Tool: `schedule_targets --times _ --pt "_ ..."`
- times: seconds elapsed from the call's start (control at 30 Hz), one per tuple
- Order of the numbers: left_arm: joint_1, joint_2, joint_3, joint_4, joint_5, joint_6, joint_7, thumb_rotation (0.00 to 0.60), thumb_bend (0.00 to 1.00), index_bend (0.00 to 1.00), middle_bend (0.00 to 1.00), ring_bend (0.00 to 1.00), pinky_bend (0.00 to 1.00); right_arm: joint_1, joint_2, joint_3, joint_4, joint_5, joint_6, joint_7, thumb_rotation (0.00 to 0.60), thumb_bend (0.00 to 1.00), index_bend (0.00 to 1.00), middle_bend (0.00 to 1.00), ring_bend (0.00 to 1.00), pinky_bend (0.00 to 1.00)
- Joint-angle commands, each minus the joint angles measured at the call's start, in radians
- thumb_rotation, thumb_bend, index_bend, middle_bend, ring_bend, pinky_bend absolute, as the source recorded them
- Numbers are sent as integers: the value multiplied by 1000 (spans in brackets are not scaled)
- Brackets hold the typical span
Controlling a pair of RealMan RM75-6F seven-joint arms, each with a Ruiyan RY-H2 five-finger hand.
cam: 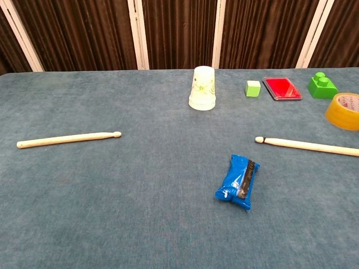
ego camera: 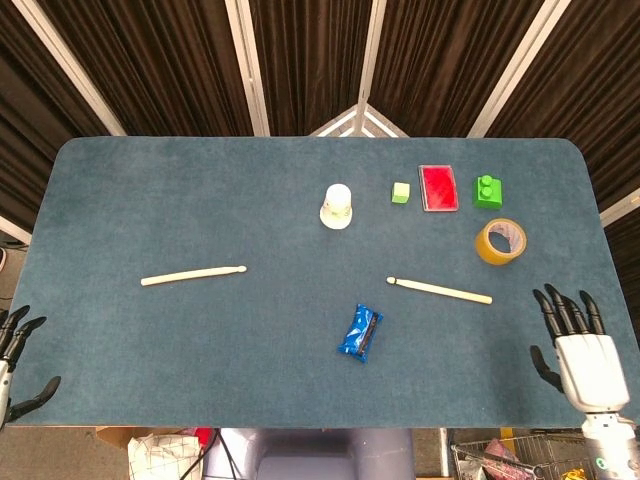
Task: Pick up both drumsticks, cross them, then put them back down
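Note:
Two pale wooden drumsticks lie flat on the blue table, far apart. The left drumstick (ego camera: 193, 275) (cam: 68, 139) points its tip to the right. The right drumstick (ego camera: 440, 290) (cam: 307, 145) has its tip toward the table's middle. My right hand (ego camera: 578, 350) hovers at the near right corner, fingers spread, holding nothing, well clear of the right drumstick. My left hand (ego camera: 12, 360) shows only at the frame's left edge, beside the near left corner, fingers apart and empty. Neither hand appears in the chest view.
A blue snack packet (ego camera: 360, 333) lies between the sticks near the front. An upturned paper cup (ego camera: 337, 205), a small green cube (ego camera: 401, 192), a red flat box (ego camera: 437, 187), a green brick (ego camera: 487, 190) and a tape roll (ego camera: 500, 241) stand toward the back right.

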Motion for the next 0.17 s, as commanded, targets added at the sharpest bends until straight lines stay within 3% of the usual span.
schedule_targets --times 0.03,0.17 --pt "2 -3 -14 16 -13 -5 -14 600 345 166 40 0 0 -10 10 2 7 8 1 14 600 423 50 64 145 45" --pt "6 -24 -14 37 29 6 -6 600 345 166 40 0 0 -18 21 11 9 11 2 37 600 423 50 64 146 45"
